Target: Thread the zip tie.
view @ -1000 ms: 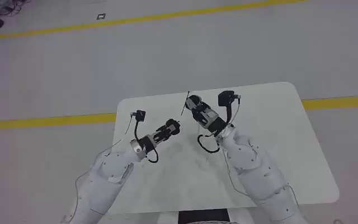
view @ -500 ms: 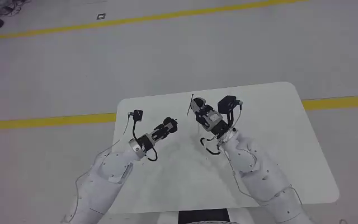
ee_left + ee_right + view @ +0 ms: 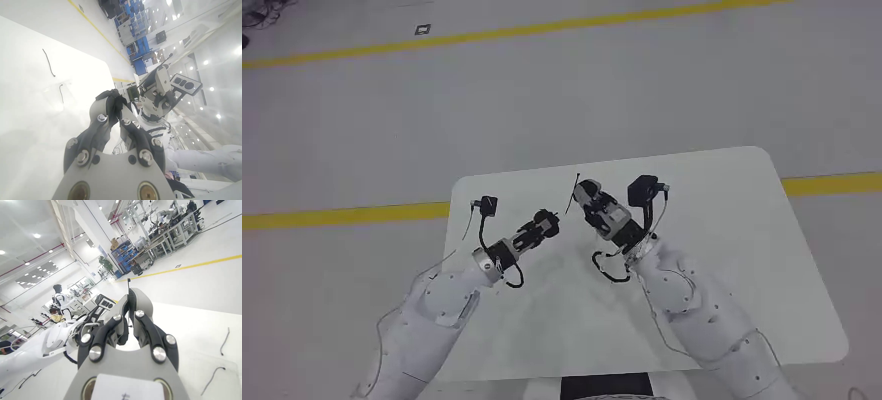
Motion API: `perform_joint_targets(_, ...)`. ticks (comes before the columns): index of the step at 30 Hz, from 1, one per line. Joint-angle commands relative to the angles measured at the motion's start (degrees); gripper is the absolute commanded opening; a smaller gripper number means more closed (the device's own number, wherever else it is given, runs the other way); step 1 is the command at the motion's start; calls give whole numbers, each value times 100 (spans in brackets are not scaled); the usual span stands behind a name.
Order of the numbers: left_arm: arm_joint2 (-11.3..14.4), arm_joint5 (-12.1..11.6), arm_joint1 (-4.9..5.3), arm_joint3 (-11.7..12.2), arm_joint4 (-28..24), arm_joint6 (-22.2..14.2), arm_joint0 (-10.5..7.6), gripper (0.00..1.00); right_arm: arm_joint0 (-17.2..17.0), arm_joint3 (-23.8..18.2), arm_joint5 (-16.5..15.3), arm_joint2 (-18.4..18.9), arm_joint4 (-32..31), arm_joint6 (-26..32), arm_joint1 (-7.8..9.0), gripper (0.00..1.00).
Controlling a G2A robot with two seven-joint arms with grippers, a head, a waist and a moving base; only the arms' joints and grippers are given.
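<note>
— Nearest, left jaws?
— Pressed together, raised over the tabletop (image 3: 722, 260). Cannot tell whether gripping anything.
— Right jaws, just beyond?
— Clamped on the zip tie (image 3: 129, 285), pinching it partway along, with the head out past the tips and the tail trailing back inside. Near the left pair, not touching.
— Lower down?
— Flat on the tabletop, a loose tie (image 3: 225, 341) and a second tie (image 3: 211, 380), near each other but apart, below both arms.
</note>
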Motion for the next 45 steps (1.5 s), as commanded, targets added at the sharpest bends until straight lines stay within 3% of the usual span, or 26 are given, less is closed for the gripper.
perform_joint_targets(1, 0, 0, 0, 0, 0, 0, 0, 0, 48, 7, 0, -79, 76, -59, 42, 0)
perform_joint_targets(20, 0, 0, 0, 0, 0, 0, 0, 0, 502, 645, 0, -830, -86, -1241, 433, 0)
perform_joint_targets(31, 0, 0, 0, 0, 0, 0, 0, 0, 795, 1008, 0, -1290, -165, -2034, 513, 0)
perform_joint_targets(45, 0, 0, 0, 0, 0, 0, 0, 0, 1099, 1657, 0, -1745, -1086, -3273, 465, 0)
